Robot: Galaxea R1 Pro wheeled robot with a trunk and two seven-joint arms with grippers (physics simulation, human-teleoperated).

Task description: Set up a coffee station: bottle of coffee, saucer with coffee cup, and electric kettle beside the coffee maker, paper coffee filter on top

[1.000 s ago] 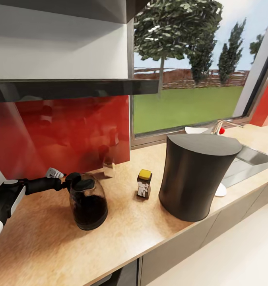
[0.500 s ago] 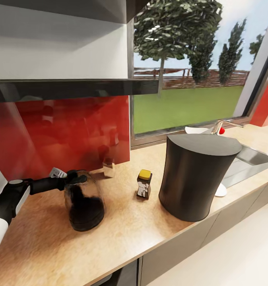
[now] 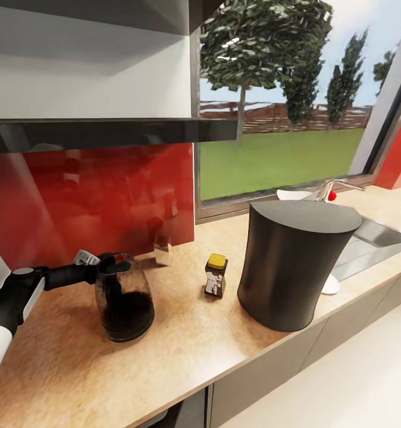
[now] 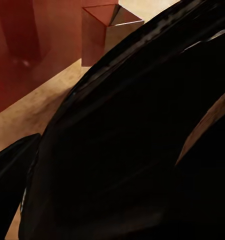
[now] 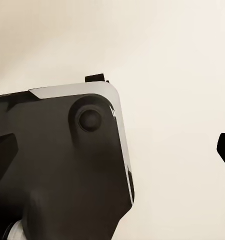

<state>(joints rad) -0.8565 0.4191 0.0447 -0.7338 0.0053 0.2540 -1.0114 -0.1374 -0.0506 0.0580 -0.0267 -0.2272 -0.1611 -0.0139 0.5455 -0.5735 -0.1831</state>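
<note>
The electric kettle [image 3: 124, 300] stands on the desk [image 3: 182, 351] toward its left end, roughly midway between the front edge and the red backsplash [image 3: 93, 196], tilted slightly. The left gripper [image 3: 108, 263] reaches in from the left end of the desk and sits at the kettle's black lid and handle; its fingers are hidden against the dark top, so I cannot tell whether they are clamped on it or merely touching. In the left wrist view the kettle's dark body [image 4: 132, 145] takes up most of the picture, with the tan desk and a small mirrored block [image 4: 108, 27] at the backsplash beyond it.

The bottle of coffee [image 3: 215, 276] stands upright on the desk between the kettle and the coffee maker [image 3: 293, 261], nearer the coffee maker and apart from both. The coffee maker stands close to the front edge, right of the desk's middle. A white round dish, likely the saucer [image 3: 330, 285], shows from behind its right side. Further right a sink [image 3: 373, 241] is sunk into the desk, with a tap [image 3: 331, 189] at the window. The kitchen shelf [image 3: 105, 132] runs above the backsplash.

The right wrist view shows a dark robot panel [image 5: 67, 160] against a pale surface; the right fingers' state cannot be told.
</note>
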